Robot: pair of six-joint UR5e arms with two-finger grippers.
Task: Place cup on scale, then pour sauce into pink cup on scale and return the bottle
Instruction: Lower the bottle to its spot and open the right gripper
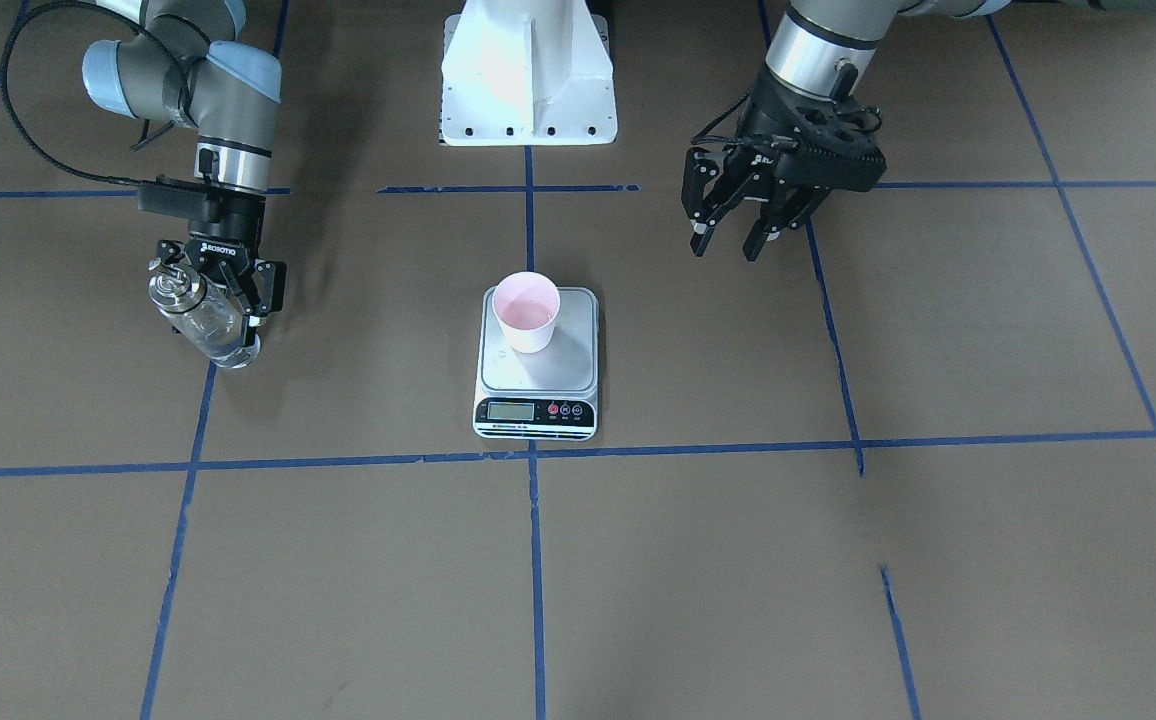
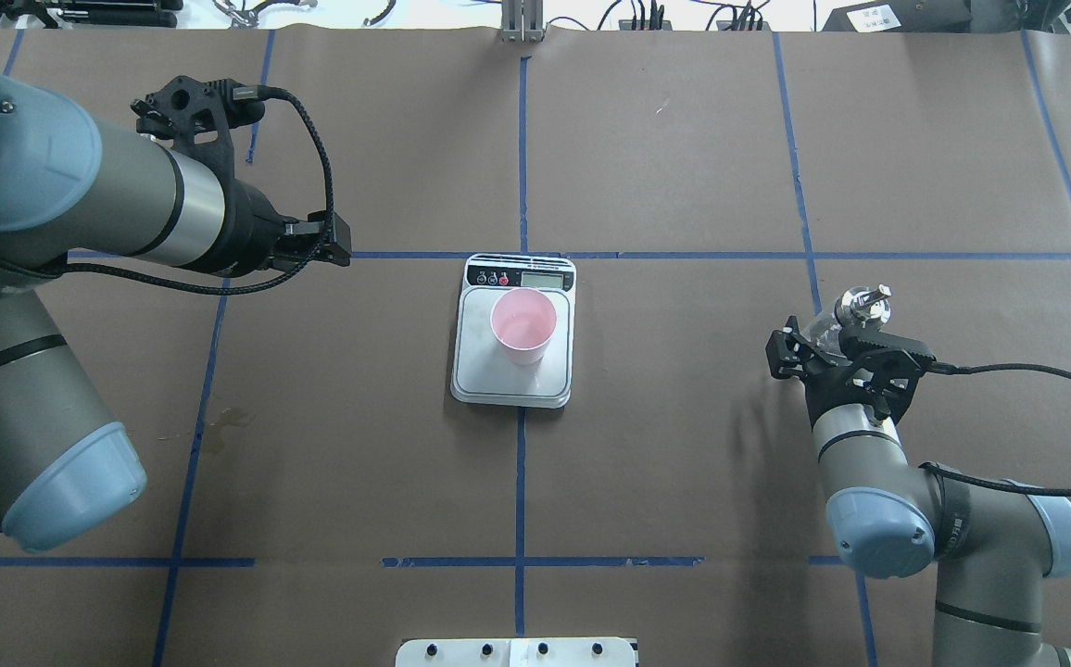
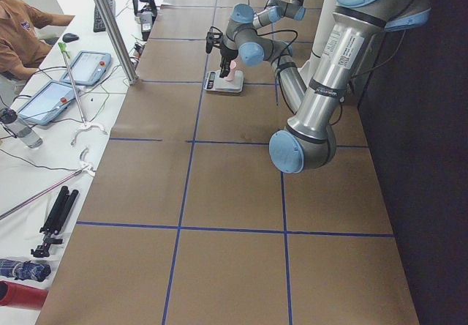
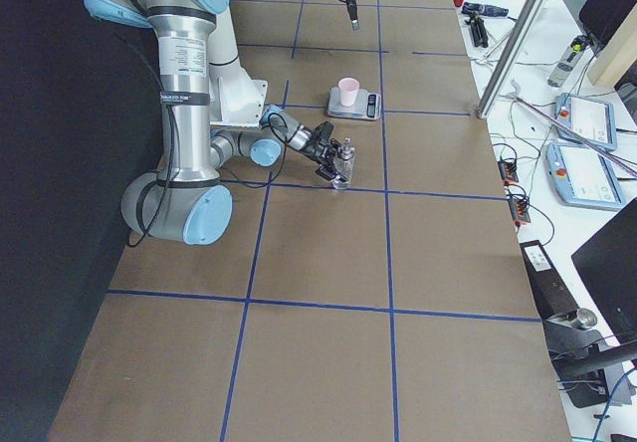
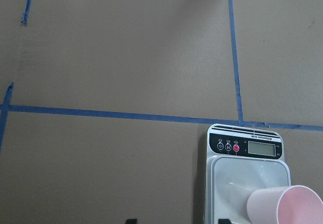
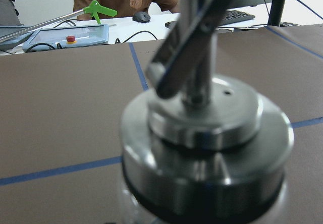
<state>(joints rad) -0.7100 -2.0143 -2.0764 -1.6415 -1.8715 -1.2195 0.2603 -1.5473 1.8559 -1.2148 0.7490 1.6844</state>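
**Table** (image 2: pixel 684 463): flat top, brown covering, divided into large rectangles by blue tape (image 2: pixel 520 482); one long line runs 12 to 6 through the middle and several cross it 9 to 3.

**Lying on it, clock read from the overhead view:**
1. Scale (image 2: pixel 480 371), at the centre, astride the 12-to-6 line. It lies flat and square to the grid, with its black display strip at its 12 o'clock end.
2. Base plate (image 2: pixel 517 651), white, with bolt holes, at the 6 o'clock edge.
3. Stain (image 2: pixel 225 421), small and pale, at 8 o'clock from the scale, beside a tape line.
4. Bottle (image 1: pixel 203 325), at 3 o'clock from the scale and well apart from it. It is upright; whether its base touches the top cannot be told.
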